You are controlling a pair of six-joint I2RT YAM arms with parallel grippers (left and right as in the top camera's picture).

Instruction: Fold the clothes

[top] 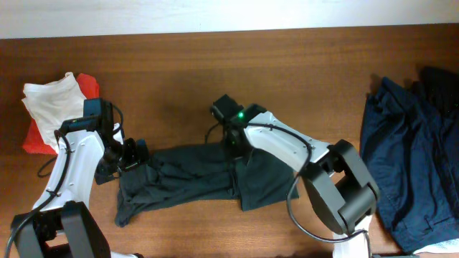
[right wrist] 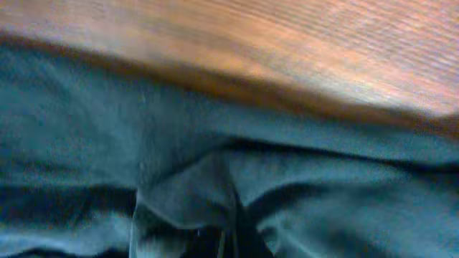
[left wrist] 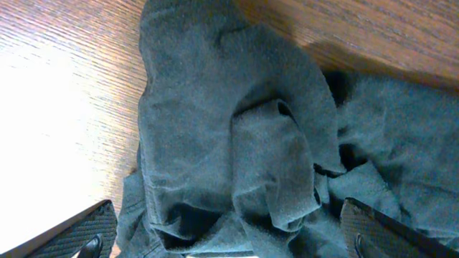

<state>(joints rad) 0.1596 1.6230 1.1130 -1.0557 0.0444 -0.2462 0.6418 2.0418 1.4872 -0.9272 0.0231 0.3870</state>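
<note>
- Overhead: dark-green T-shirt (top: 201, 179) lies as a long crumpled band, centre of table (top: 308, 64) toward 6 o'clock. Heavy creasing, no clean fold line seen.
- Navy garments (top: 405, 165) are heaped at 3 o'clock, close beside the right arm. Judged unfolded.
- White cloth (top: 50, 104) and red cloth (top: 87, 84) are bunched at 10 o'clock, not squared either.
- Progress (judgement): early stage. Shirt needs spreading flat, then sleeves and body folding. Navy pile is all left to do.
- Left gripper (top: 133, 154) sits at the shirt's 9 o'clock end. L wrist view: fingers (left wrist: 79, 240) wide apart, straddling a bunched ridge of cloth, nothing clamped.
- Right gripper (top: 235, 143) sits at the shirt's 12 o'clock edge, approx mid-length. R wrist view is blurred. Cloth puckers toward the frame bottom, poss. a pinch, with the jaws shut.
</note>
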